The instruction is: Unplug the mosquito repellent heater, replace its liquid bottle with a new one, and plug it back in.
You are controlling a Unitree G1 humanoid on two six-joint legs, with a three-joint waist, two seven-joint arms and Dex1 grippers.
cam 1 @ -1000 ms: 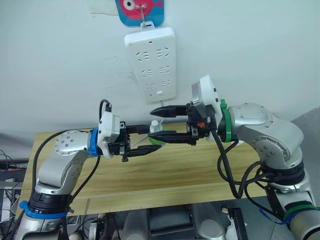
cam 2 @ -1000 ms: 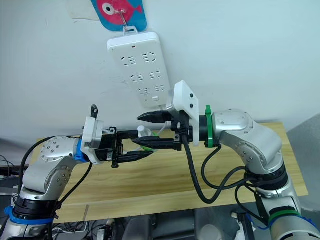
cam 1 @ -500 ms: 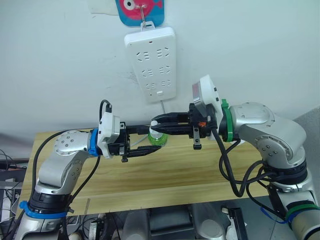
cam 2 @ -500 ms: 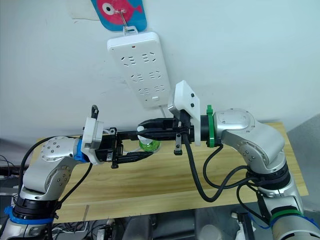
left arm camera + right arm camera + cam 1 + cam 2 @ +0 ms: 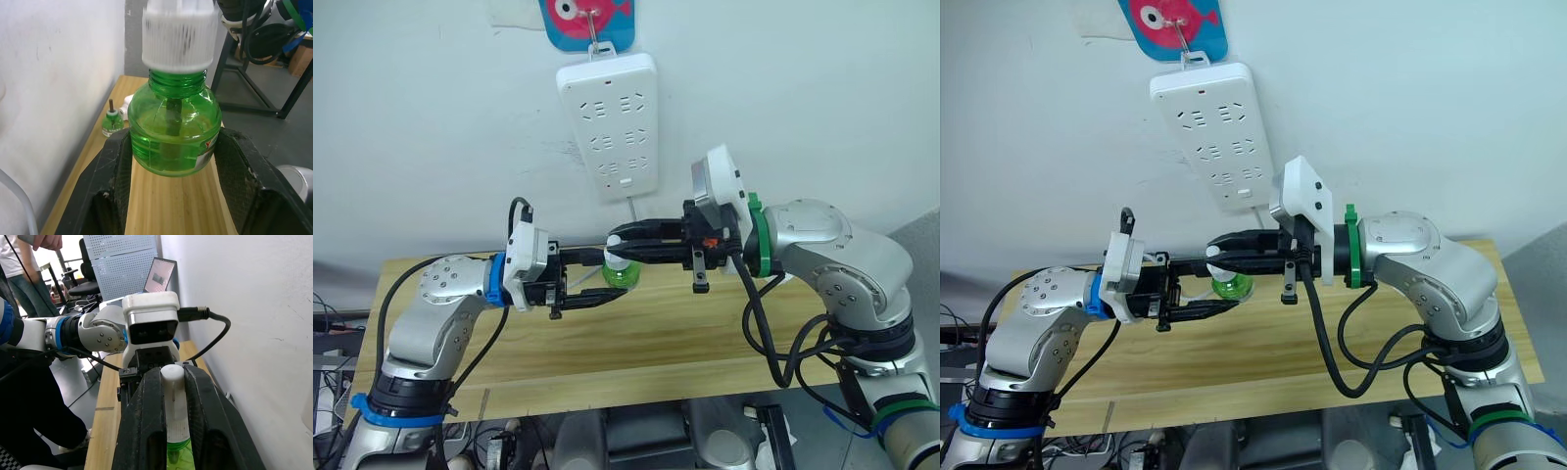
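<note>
- At the centre of the head camera frame, two robot arms meet above a wooden desk [image 5: 636, 343], holding one small green liquid bottle [image 5: 619, 273] between them.
- The left gripper [image 5: 607, 279] is closed around the bottle's round green body; in its wrist view the two black fingers [image 5: 112, 166] press on either side of the bottle.
- The right gripper [image 5: 625, 240] is clamped on the bottle's white screw cap [image 5: 174, 396].
- A white power strip [image 5: 609, 122] hangs on the wall at upper centre, its sockets bare.
- A second small green bottle [image 5: 112, 123] stands on the desk by the wall.
- The mosquito repellent heater cannot be picked out with certainty.
- Judged step: uncapping the new bottle. The next move likely calls for twisting the cap off while the left gripper keeps the body steady and upright.
</note>
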